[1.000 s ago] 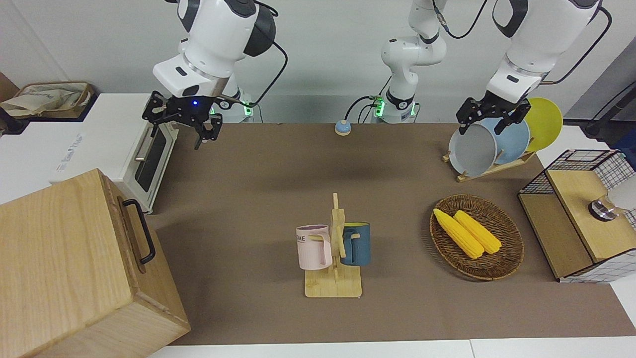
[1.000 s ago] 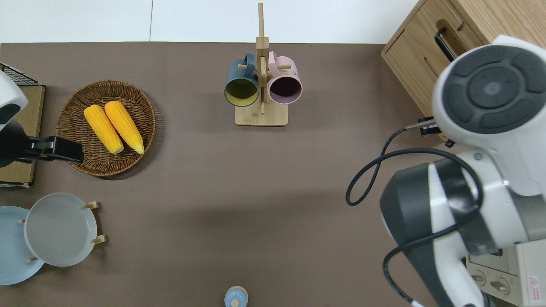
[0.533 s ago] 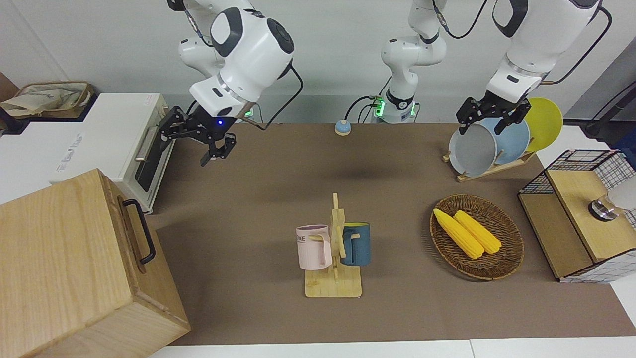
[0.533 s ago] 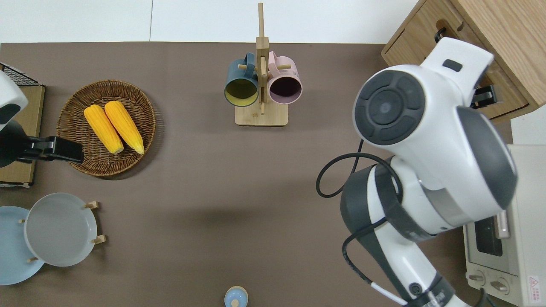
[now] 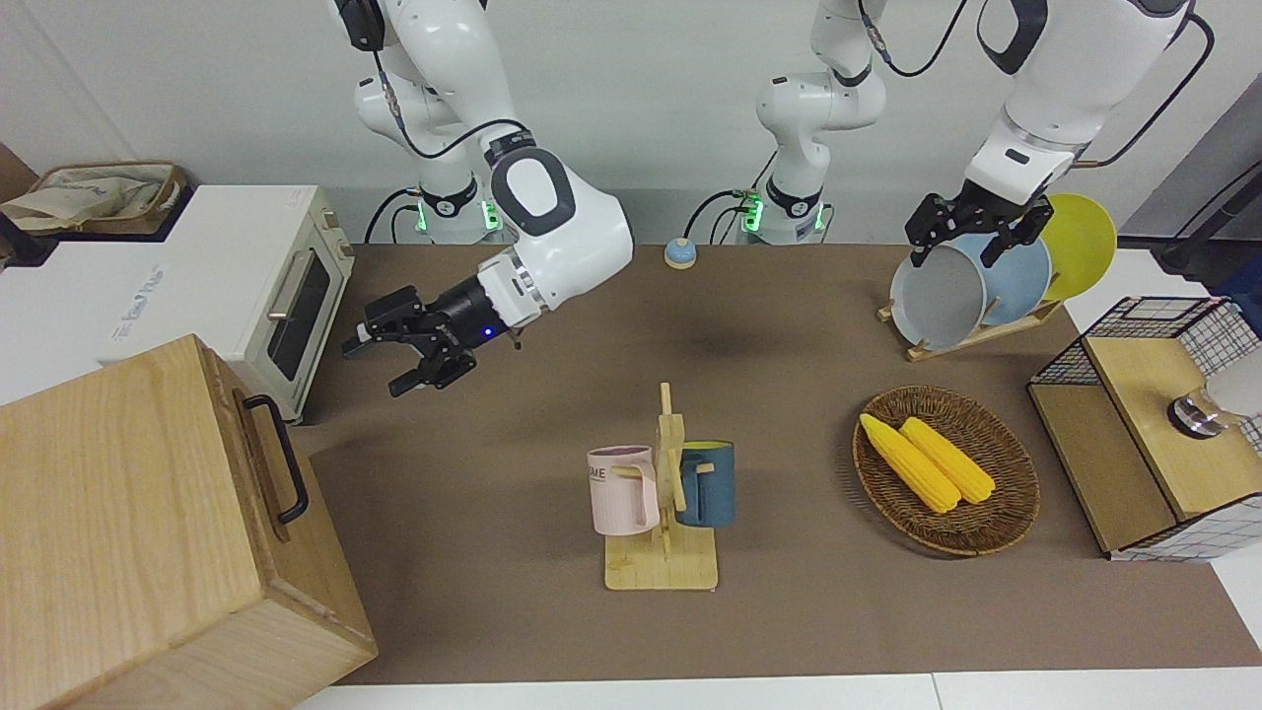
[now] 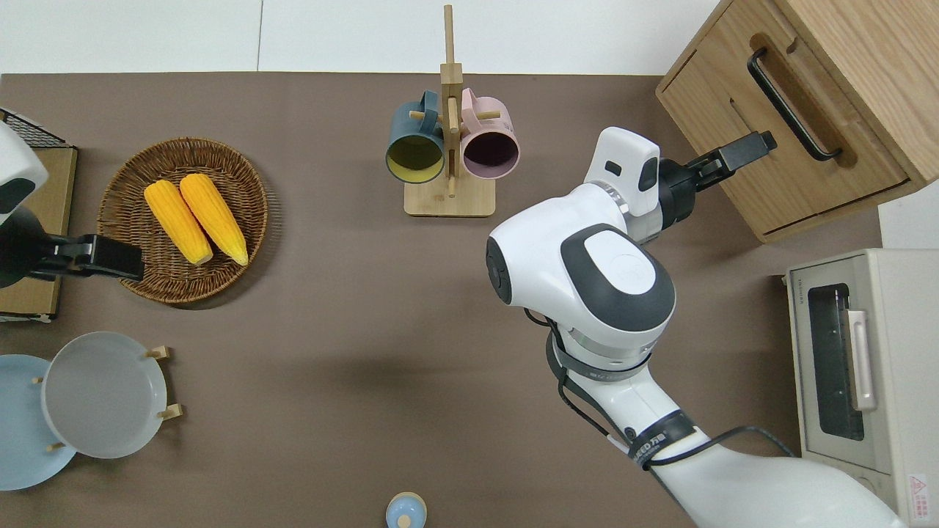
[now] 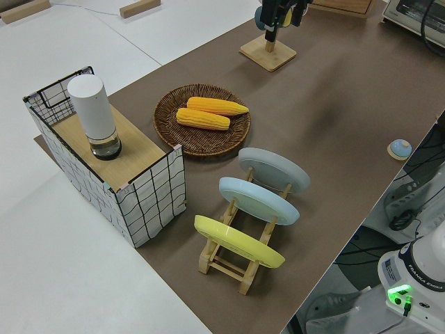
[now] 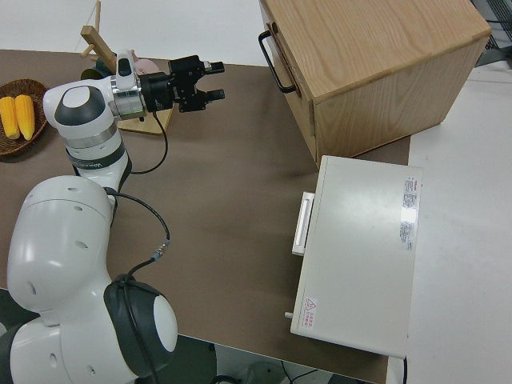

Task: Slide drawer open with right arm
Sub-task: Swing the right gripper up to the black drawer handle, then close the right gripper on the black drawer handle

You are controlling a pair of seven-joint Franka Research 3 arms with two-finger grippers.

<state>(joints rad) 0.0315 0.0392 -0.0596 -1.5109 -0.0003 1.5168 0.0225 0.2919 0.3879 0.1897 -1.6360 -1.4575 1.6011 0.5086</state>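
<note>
The drawer [image 5: 258,463] is the light-wood front with a black bar handle [image 5: 281,459] in the big wooden cabinet at the right arm's end of the table. It is closed, and shows in the overhead view [image 6: 777,110] and the right side view [image 8: 292,88]. My right gripper [image 5: 375,367], with a blue light at its wrist, is open and empty. It points sideways at the cabinet front [image 6: 742,150], close to the handle [image 6: 792,103] but apart from it [image 8: 214,81]. My left arm [image 5: 954,254] is parked.
A white toaster oven [image 5: 296,296] stands beside the cabinet, nearer to the robots. A mug stand [image 5: 663,493] with two mugs is mid-table. A basket of corn [image 5: 946,473], a plate rack [image 5: 976,286] and a wire rack [image 5: 1163,424] are toward the left arm's end.
My right arm has swung down from beside the toaster oven toward the cabinet. Its gripper has turned to point at the drawer front. The left arm has not moved.
</note>
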